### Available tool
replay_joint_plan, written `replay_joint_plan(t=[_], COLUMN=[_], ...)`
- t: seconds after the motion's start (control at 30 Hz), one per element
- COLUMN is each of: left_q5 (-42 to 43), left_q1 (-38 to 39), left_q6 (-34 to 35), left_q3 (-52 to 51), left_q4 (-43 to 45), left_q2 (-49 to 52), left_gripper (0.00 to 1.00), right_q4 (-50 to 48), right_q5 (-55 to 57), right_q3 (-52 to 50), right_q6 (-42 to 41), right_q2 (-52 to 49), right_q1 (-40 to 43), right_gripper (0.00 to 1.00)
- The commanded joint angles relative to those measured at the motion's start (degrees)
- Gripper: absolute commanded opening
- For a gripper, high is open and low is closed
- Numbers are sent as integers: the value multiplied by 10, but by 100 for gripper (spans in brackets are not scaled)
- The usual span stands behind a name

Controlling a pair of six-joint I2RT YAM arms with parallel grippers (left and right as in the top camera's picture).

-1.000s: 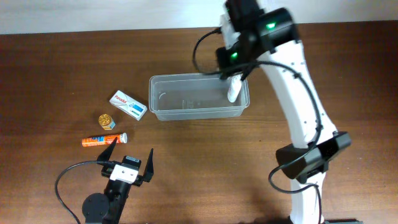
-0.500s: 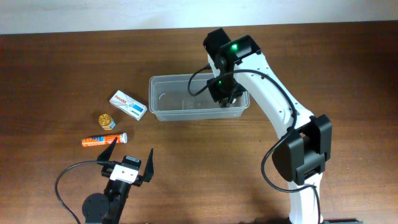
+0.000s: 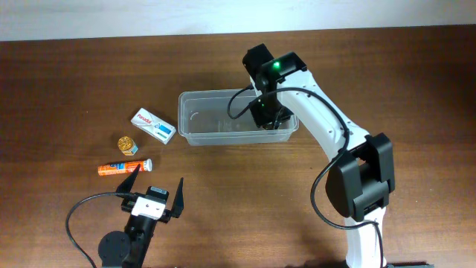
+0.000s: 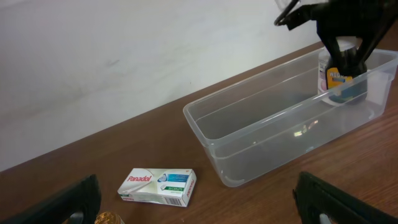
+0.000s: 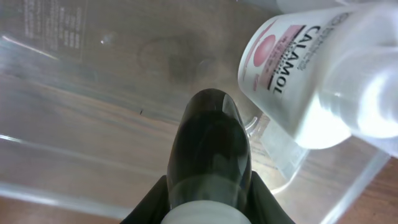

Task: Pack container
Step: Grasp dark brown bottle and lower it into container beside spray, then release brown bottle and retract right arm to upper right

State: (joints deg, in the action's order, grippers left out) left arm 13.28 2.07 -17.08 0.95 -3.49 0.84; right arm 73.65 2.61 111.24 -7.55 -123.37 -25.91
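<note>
We find the container (image 3: 212, 119) standing mid-surface (image 3: 74, 74). The right hand (image 3: 268, 115) reaches into its right end with a dark, white-capped bottle (image 4: 339, 78). The left hand (image 3: 155, 190) is spread, well apart from the container, near an orange tube (image 3: 123, 168).

The right claw (image 3: 268, 115) sits low inside the right end of the clear container (image 3: 212, 119).
</note>
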Motion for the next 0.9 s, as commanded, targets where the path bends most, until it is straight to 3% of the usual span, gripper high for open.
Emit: replay_joint_plan(t=[0.0, 0.5, 0.6, 0.87], left_q5=[-2, -2, -2, -2], left_q1=[-4, -4, -4, -4], left_q6=[1, 1, 1, 1], left_q3=[-5, -5, -5, -5], left_q4=[0, 0, 0, 0], left_q2=[-5, -5, -5, -5], left_gripper=[100, 100, 100, 100], right_q4=[-18, -54, -56, -56], right_q5=[14, 19, 19, 19], right_q3=[-21, -58, -58, -58], right_q6=[-9, -39, -39, -39], right_q2=[11, 11, 11, 11], right_q1=[2, 35, 35, 35], right_gripper=[20, 20, 31, 40])
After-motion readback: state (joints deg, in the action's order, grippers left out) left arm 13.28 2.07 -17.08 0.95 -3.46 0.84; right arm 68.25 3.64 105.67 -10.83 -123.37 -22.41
